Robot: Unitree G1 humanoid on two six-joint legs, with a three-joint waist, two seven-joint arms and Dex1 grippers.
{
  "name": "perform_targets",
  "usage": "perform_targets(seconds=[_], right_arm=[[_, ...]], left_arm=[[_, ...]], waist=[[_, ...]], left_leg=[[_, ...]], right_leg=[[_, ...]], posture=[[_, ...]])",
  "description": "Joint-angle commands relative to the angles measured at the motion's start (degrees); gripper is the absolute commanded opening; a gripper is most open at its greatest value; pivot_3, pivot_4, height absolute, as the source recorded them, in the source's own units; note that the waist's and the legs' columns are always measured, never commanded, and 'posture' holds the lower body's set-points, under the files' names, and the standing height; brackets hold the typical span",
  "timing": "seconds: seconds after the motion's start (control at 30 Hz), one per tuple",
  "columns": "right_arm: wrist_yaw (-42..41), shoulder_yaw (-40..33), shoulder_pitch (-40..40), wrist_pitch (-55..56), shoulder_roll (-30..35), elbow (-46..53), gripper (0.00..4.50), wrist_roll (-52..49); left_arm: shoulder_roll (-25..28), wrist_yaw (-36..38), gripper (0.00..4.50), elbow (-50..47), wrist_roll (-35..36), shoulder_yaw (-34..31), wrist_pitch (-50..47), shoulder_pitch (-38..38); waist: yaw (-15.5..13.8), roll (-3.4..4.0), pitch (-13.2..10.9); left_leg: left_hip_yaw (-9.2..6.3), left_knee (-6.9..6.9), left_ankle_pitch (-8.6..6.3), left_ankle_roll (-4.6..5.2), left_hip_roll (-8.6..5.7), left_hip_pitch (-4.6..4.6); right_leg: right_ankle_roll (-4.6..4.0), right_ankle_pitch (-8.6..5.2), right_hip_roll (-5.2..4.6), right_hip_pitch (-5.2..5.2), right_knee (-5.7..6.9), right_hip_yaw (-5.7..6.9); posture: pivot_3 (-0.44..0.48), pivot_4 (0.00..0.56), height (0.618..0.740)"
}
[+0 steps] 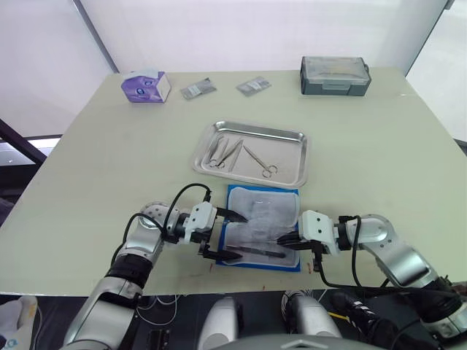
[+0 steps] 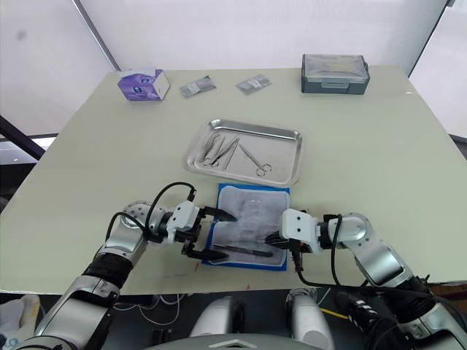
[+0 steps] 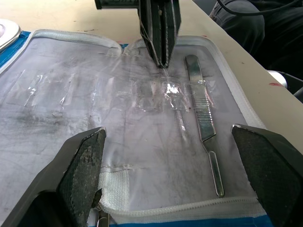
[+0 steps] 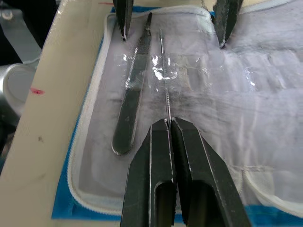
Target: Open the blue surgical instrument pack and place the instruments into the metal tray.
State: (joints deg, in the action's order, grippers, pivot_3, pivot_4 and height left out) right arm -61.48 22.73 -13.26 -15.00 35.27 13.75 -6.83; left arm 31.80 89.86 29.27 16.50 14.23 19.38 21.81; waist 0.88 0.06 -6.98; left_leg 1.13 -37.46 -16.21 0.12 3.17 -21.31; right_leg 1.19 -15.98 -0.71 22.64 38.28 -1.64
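Observation:
The blue surgical instrument pack (image 1: 263, 211) lies unfolded near the table's front edge, pale lining up. On that lining rest a flat steel handle-shaped instrument (image 4: 132, 94) and, beside it, a thin steel rod-like instrument (image 4: 165, 90). My right gripper (image 4: 169, 124) is shut on the near end of the thin instrument, at the pack's right side. At the pack's left edge my left gripper (image 1: 241, 237) stands open, its fingers spread over the lining with nothing between them. Beyond the pack, the metal tray (image 1: 288, 157) holds scissors (image 1: 261, 162) and other instruments (image 1: 222, 151).
A purple tissue box (image 1: 146, 86) sits at the far left, two small packets (image 1: 198, 89) (image 1: 253, 85) lie at the back middle, and a dark grey lidded box (image 1: 335, 76) stands at the far right. The pack lies close to the table's front edge.

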Motion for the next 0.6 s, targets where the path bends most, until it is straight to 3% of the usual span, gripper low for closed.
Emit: perform_targets(seconds=[0.03,0.6], right_arm=[[0.0,-0.4,-1.5,-1.8,0.8,4.4,0.12,0.2],[-2.0,-2.1,-2.0,-2.5,7.4,8.8,0.12,1.5]], left_arm=[[0.7,2.6,4.5,4.0,-2.5,3.2,-0.8,-2.5],[0.6,2.6,4.5,5.1,-2.4,3.4,-0.1,-2.1]], waist=[[0.0,0.0,0.0],[0.0,-0.03,0.0]], left_leg=[[0.0,0.0,0.0,0.0,0.0,0.0],[0.01,0.0,0.0,0.0,0.0,0.04]], right_leg=[[0.0,0.0,0.0,0.0,0.0,0.0],[0.0,0.0,0.0,0.0,0.06,-0.01]], posture=[[0.0,0.15,0.731],[0.0,0.15,0.731]])
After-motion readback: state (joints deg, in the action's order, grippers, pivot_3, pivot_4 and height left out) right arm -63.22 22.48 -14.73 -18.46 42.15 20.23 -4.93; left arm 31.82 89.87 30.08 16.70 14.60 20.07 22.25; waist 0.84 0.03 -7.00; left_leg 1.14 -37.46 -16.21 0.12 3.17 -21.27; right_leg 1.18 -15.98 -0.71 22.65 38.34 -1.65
